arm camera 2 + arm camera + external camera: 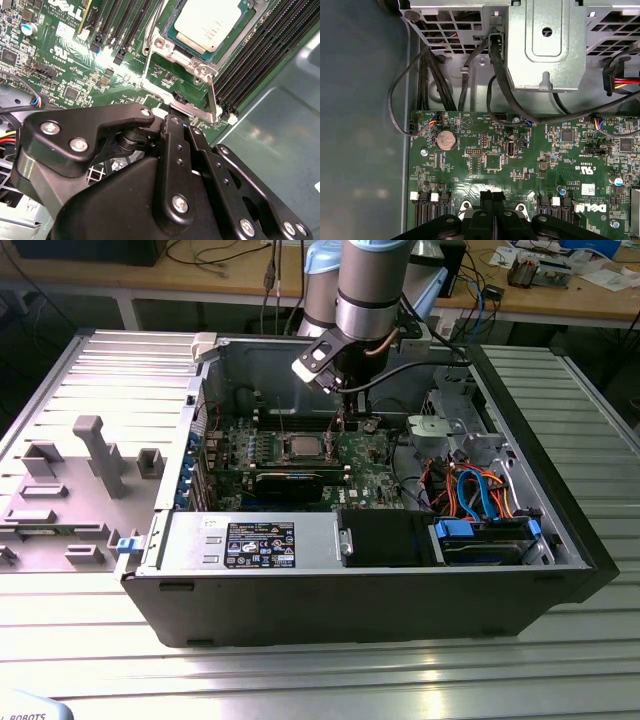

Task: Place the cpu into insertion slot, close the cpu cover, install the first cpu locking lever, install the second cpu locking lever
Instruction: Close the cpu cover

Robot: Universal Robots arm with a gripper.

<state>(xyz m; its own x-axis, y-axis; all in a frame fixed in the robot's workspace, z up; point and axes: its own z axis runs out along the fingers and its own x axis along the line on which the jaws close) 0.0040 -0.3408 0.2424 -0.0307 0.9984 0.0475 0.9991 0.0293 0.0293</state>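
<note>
On a ribbed metal table (300, 680), an open computer case (570, 550) lying on its side, with the arm (370, 285) reaching down into it. Inside, flat on the case floor, the green motherboard (375, 468). Near its middle, the insertion slot (159, 44) with the cpu (300, 447) already seated in it, grey face up and level; first step judged done. Beside that face in the second wrist view, the cpu cover (182, 56), open and standing up from the socket's edge; second step not yet done. Alongside the socket, a thin wire lever (148, 35). At the corner nearest the gripper (175, 112), a flat silver strip (213, 97) standing up from the board. Not latched, hence both lever steps counted as not yet done. Gripper itself low over the board, just beside that corner, to the exterior view's right of the socket. Fingertips (487, 200) pressed together in the first wrist view with no visible gap, and nothing clearly pinched between them. A small dark part right at their tips in the second wrist view, touching or merely close not settled.
</note>
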